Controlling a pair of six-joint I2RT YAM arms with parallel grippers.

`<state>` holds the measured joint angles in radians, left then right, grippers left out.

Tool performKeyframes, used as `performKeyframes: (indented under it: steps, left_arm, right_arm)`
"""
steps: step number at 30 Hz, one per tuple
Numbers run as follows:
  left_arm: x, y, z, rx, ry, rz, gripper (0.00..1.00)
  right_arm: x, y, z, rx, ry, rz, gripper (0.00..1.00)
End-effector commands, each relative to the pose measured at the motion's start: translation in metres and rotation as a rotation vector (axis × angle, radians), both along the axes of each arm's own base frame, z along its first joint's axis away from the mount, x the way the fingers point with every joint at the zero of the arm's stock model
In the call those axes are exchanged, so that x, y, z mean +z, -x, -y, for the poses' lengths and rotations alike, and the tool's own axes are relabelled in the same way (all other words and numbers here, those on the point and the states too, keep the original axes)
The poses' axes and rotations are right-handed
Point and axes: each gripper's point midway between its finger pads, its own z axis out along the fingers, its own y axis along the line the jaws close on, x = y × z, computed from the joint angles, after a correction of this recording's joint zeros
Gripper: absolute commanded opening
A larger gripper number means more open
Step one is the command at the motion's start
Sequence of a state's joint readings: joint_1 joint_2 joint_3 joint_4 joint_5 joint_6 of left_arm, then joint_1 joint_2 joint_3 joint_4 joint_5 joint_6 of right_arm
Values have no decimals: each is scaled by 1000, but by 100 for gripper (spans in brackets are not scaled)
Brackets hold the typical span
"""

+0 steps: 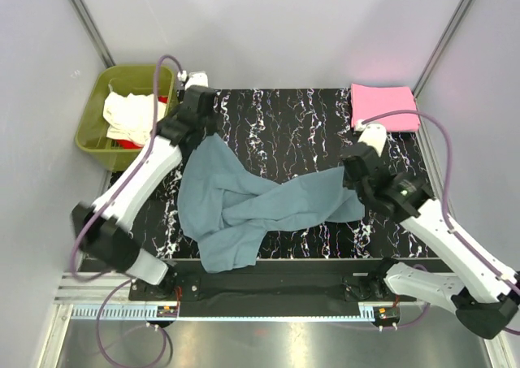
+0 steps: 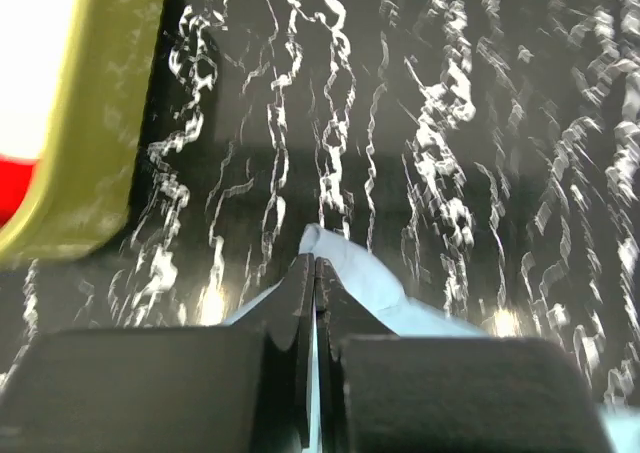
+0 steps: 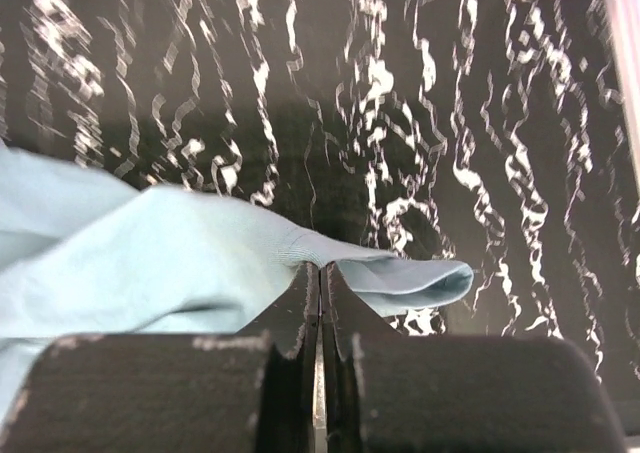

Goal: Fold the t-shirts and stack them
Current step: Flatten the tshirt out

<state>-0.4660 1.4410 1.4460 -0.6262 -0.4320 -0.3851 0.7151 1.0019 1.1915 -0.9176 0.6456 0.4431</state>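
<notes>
4 t-shirts in view, 1 tub, 1 bench, 2 arms w/ 1 pair of fingers each

Blue-grey t-shirt: the only one spread out. It hangs crumpled and twisted over the middle of the black white-veined bench, w/ a lower lobe hanging over the near edge btwn the arm bases. Its upper-left part runs up to the left fingers, and a long strip runs right to the right fingers.

Left fingers: closed tight, no gap, w/ a small peak of the pale blue cloth pinched at the tips. They sit near the far-left corner of the bench, just beside the tub.

Right fingers: also fully closed, nipping the folded edge of the same shirt. A short rounded flap sticks out to the right past the tips and hangs in the air. They are right of centre, nearer than the pink shirt and apart from it.

Pink t-shirt: 1, folded to a neat flat rectangle at the far-right corner of the bench, nothing on top of it.

Olive-green tub: 1, off the far-left corner of the bench. Inside, 1 cream-white t-shirt is bunched on top and 1 red t-shirt shows as a sliver under it. Can't tell if the red one is folded
</notes>
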Motion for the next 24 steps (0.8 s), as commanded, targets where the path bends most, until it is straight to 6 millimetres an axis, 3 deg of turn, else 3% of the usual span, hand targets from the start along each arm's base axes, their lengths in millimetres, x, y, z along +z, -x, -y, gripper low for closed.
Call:
performKeyframes:
  steps: [1,2,4,5,7,9,11,12,13,14,15,16,17,18,19,20,21,22,23,24]
  left_arm:
    - [25,-59,10,-14,100,58,0]
    - [17,-87,16,-8,81,34,0]
    - [-6,-107,10,11,40,-52,0]
    - [-23,-131,13,10,22,-84,0]
    - [-49,-143,6,10,9,-167,2]
    - [-73,-159,-3,33,11,-217,14]
    - [-78,-160,-13,62,-2,-216,19]
    - [-72,-165,-16,63,5,-179,26]
    - [-77,-160,-19,62,-6,-189,58]
    - [-59,-156,-21,63,-6,-158,68]
    - [-55,-145,-21,61,-13,-178,75]
    - [-50,-137,-22,68,-16,-184,77]
    - [-61,-109,-17,58,-47,-238,78]
    - [-38,-104,-6,29,-36,-187,78]
    - [-63,-81,-8,33,-98,-243,78]
    - [-41,-62,-6,31,-97,-193,79]
    - [-40,-46,9,-1,-100,-177,79]
    - [-48,-18,10,-29,-96,-193,79]
    - [-53,-5,16,-34,-63,-193,79]
    - [-55,7,38,-108,-4,-184,79]
  right_arm:
    - [-19,-20,-12,-40,-51,16,0]
    - [-29,-22,-18,-24,-62,-11,0]
    - [-62,-35,-20,-45,-66,-67,0]
    - [-75,-38,-26,-19,-99,-113,0]
    - [-105,-54,-33,-22,-140,-174,0]
    - [-120,-72,-27,-42,-208,-229,0]
    - [-130,-98,-22,-67,-220,-263,0]
    - [-131,-109,-18,-84,-215,-269,0]
    - [-135,-124,-18,-109,-212,-301,0]
    - [-139,-132,-14,-134,-214,-314,0]
    - [-142,-142,-1,-192,-223,-323,0]
    - [-151,-154,2,-217,-216,-349,0]
    - [-156,-166,4,-218,-235,-376,1]
    - [-156,-167,7,-221,-232,-376,4]
    - [-157,-177,7,-219,-227,-386,7]
    - [-158,-183,10,-222,-219,-390,10]
    - [-157,-188,14,-222,-204,-390,11]
    - [-156,-197,16,-217,-221,-395,12]
    - [-155,-201,15,-199,-228,-401,18]
    - [-158,-202,15,-180,-215,-418,22]
